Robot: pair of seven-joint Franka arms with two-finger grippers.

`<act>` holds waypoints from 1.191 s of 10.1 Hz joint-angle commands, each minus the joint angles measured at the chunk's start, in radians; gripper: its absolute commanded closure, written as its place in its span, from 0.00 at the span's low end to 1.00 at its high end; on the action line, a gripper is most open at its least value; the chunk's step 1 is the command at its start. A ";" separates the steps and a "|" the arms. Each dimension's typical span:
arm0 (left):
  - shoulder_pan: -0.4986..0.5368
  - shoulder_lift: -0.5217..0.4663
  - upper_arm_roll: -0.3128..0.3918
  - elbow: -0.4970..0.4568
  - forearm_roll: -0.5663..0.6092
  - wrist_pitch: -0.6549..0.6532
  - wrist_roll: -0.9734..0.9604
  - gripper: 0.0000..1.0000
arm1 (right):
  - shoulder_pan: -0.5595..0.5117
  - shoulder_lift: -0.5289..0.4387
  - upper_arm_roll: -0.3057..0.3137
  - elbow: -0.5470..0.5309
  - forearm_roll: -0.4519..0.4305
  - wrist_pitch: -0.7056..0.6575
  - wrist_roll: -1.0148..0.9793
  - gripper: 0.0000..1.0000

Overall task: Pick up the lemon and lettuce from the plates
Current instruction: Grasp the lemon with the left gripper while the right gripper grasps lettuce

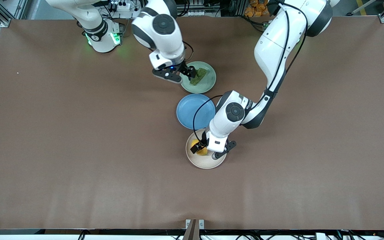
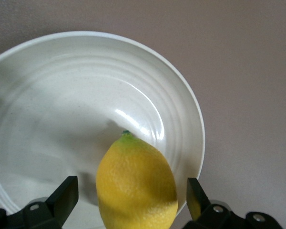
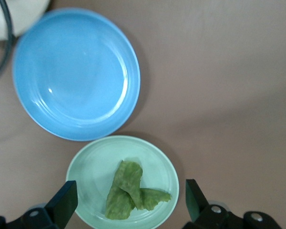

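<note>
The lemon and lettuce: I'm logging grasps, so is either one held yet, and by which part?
Neither. The left tool is open astride the lemon on the cream plate, fingers apart from it. The right tool hangs open over the lettuce.

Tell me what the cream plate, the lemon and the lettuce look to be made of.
Cream plate: probably glazed ceramic, perhaps glossy plastic; bright highlights and concentric ridges show. Lemon: matte, finely dimpled yellow skin with a green tip; real or a plastic replica, hard to tell. Lettuce, on the pale green plate: thin, crinkled, folded green leaf, dull surface; real or imitation is unclear.
</note>
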 commanded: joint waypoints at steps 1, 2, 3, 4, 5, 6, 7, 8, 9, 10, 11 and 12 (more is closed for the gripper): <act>-0.011 0.018 0.007 0.035 -0.022 0.008 -0.012 0.07 | 0.065 0.157 0.005 0.008 -0.218 0.076 0.259 0.00; -0.011 0.019 0.007 0.035 -0.022 0.011 -0.012 0.19 | 0.082 0.194 0.005 0.010 -0.287 0.101 0.332 0.00; -0.011 0.021 0.007 0.035 -0.022 0.021 -0.012 0.35 | 0.102 0.227 0.005 0.016 -0.329 0.110 0.373 0.00; -0.011 0.021 0.007 0.035 -0.022 0.026 -0.006 0.53 | 0.119 0.259 0.005 0.026 -0.372 0.125 0.426 0.00; -0.011 0.024 0.007 0.035 -0.022 0.028 0.001 0.67 | 0.134 0.297 0.004 0.042 -0.432 0.125 0.488 0.00; -0.011 0.030 0.008 0.035 -0.020 0.029 0.009 0.81 | 0.145 0.337 0.002 0.058 -0.496 0.125 0.545 0.00; -0.007 0.027 0.008 0.035 -0.020 0.029 0.021 0.97 | 0.151 0.359 -0.001 0.071 -0.536 0.125 0.579 0.00; -0.002 0.016 0.007 0.034 -0.020 0.028 0.018 1.00 | 0.157 0.370 -0.004 0.072 -0.543 0.127 0.584 0.00; 0.008 -0.011 0.005 0.034 -0.022 0.011 0.014 1.00 | 0.165 0.376 -0.004 0.079 -0.544 0.127 0.586 0.00; 0.031 -0.049 -0.004 0.034 -0.023 -0.051 0.014 1.00 | 0.172 0.386 -0.004 0.080 -0.546 0.127 0.586 0.00; 0.051 -0.097 -0.009 0.034 -0.022 -0.145 0.017 1.00 | 0.179 0.391 -0.006 0.080 -0.547 0.127 0.586 0.00; 0.079 -0.160 -0.009 0.034 -0.019 -0.243 0.026 1.00 | 0.180 0.396 -0.006 0.080 -0.547 0.127 0.586 0.00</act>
